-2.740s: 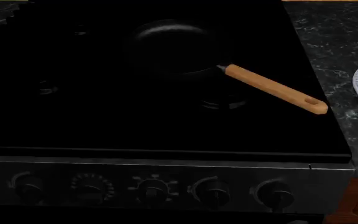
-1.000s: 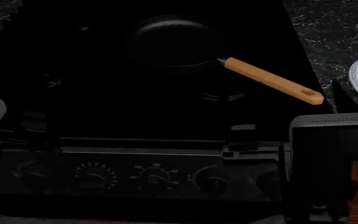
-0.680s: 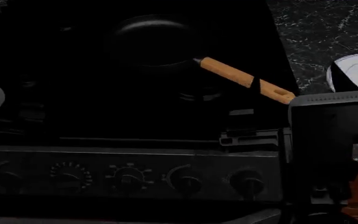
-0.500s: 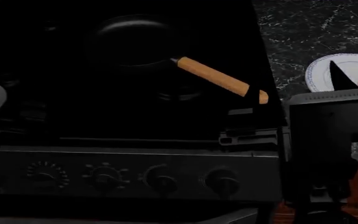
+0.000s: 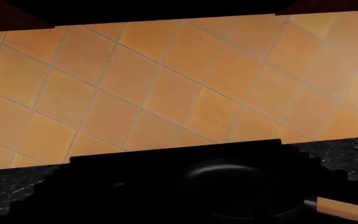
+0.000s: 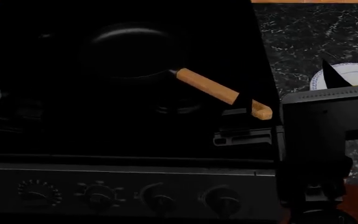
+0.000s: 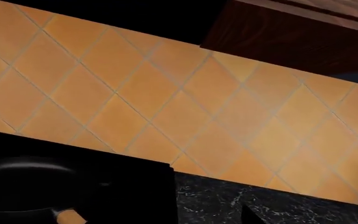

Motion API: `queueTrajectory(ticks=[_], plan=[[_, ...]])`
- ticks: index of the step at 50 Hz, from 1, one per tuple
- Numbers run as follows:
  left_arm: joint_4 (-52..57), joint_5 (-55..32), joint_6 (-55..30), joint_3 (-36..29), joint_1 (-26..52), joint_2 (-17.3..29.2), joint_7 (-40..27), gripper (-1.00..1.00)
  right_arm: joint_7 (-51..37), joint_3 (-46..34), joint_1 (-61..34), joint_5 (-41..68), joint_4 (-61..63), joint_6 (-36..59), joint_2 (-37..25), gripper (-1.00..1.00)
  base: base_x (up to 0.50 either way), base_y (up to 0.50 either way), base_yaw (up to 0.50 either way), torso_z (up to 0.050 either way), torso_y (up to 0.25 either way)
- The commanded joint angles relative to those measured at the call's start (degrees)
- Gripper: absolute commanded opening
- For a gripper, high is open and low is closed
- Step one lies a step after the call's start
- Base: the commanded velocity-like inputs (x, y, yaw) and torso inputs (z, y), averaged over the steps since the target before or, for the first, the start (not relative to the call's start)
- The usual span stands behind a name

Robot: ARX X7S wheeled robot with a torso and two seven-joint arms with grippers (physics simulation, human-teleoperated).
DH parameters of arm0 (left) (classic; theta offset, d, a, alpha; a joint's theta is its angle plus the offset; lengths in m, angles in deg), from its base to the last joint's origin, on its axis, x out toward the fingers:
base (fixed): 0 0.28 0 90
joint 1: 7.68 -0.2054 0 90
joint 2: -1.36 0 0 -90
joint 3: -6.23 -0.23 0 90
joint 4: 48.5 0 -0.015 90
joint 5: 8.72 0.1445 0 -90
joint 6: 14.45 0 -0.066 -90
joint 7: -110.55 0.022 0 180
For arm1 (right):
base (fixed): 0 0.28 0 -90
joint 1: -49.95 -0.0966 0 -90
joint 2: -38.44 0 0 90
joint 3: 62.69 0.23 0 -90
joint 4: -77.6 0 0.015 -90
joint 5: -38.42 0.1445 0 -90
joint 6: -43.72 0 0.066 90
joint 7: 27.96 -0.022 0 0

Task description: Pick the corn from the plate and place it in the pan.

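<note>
Nearest, a row of round knobs [image 6: 157,198] on the stove front. On the right, big dark boxy right arm [image 6: 316,140], raised near the plate, likely to reach for the corn. Cannot tell if its fingers are apart or together. Left gripper partly seen at the far left. Farther in, a long smooth wooden handle [image 6: 219,92] pointing near and right, close to the right gripper. Round black pan [image 6: 132,51], shallow and empty, ready on the burner. Far right, white plate [image 6: 356,73] with blue rim on speckled dark counter [image 6: 303,32], half hidden by the arm. Corn not seen; probably hidden on the plate.
</note>
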State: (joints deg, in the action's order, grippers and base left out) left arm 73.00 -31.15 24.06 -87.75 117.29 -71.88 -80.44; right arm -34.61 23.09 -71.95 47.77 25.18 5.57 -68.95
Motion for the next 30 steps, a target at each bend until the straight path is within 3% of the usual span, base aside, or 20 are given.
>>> queueTrajectory(ticks=[1,30], plan=[[0.57,-0.38,-0.22,0.06,-0.02,0.31,-0.24,1.00,-0.16,-0.27,-0.10,0.26,0.53,0.60,-0.25,1.00,0.36,0.00,0.00,0.000,0.000],[0.77,-1.04,0.12,-0.13,-0.43,0.70,-0.69,1.00,-0.59,-0.30,0.47,0.88,1.15,0.59,-0.71,1.00,0.40,0.00,0.00,0.000,0.000]])
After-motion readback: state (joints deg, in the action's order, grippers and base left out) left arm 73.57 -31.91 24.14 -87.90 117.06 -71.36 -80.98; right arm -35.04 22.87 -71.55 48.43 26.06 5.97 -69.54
